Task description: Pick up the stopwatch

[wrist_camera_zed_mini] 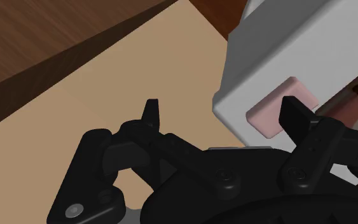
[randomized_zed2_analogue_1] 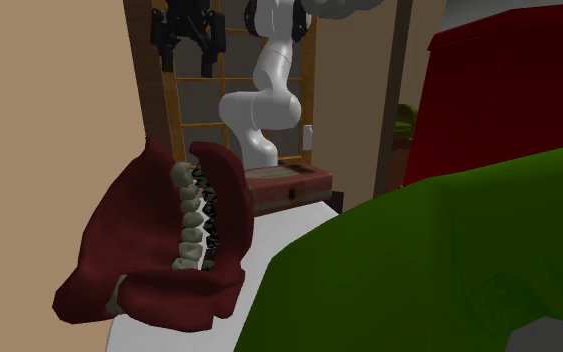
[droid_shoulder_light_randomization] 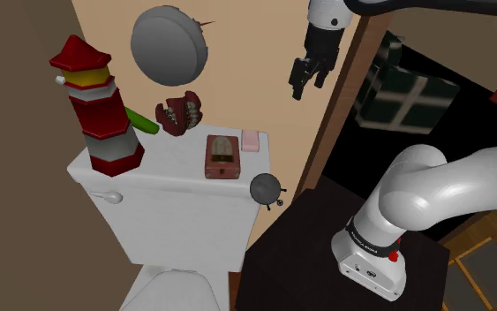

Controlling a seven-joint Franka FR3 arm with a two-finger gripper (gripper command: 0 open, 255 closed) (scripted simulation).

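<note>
The stopwatch [droid_shoulder_light_randomization: 266, 187] is a small, dark, round thing with stubby knobs. It sits at the corner of the tank [droid_shoulder_light_randomization: 176, 190] nearest the stand and seems to overhang the edge. We judge it light, stiff and smooth, so a nudge could roll it off. We would pinch across its round body, clear of the knobs. A box [droid_shoulder_light_randomization: 222, 156] and a pink block [droid_shoulder_light_randomization: 251, 140] lie nearby. The gripper [droid_shoulder_light_randomization: 306, 86] hangs well above, jaws apart.

Flat, even light; v. faint shadows.

Toilet bowl [droid_shoulder_light_randomization: 169, 288] partly beyond edge
</note>
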